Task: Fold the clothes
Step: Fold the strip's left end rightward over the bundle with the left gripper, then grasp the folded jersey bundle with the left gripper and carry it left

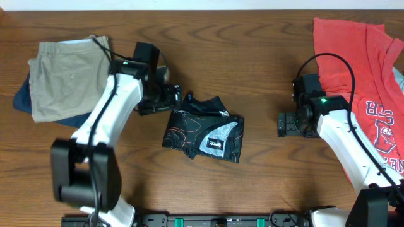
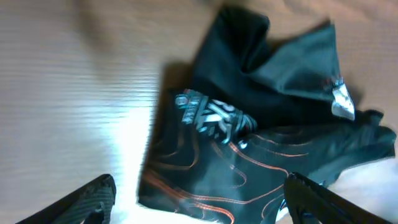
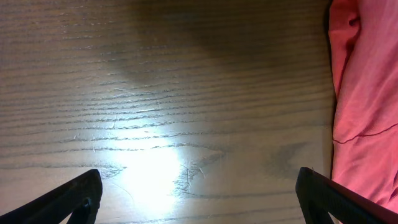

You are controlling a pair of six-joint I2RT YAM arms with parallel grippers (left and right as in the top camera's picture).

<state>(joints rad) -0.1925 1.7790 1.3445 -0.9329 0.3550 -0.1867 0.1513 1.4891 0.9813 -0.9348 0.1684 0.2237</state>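
Across the middle of the table point(image 1: 252, 50), a little left of centre, I have the black jersey point(image 1: 203, 131) lying in a crumpled, partly folded bundle. From overhead its upper left edge merges with the dark left gripper point(image 2: 200, 183), so I cannot tell from there whether the two touch. The left wrist feed is soft and blurred. The jersey fills the centre and right of the frame and is cut off at the bottom and right edges, and its white lettering is unreadable. My left fingers point(image 2: 93, 200) sit wide apart at the lower corners, released, with nothing between them but fabric below.

The bundle's long axis runs left to right, dipping slightly toward the right, with a loose dark flap sticking up on the far side and a pale panel near the lower right corner.

My right gripper point(image 3: 199, 177) hangs spread over bare wood, well apart from the jersey, holding nothing. The red T-shirts point(image 1: 366, 75) run out of frame at right. The navy garment point(image 1: 22, 98) is mostly buried under the khaki shorts point(image 1: 66, 75).
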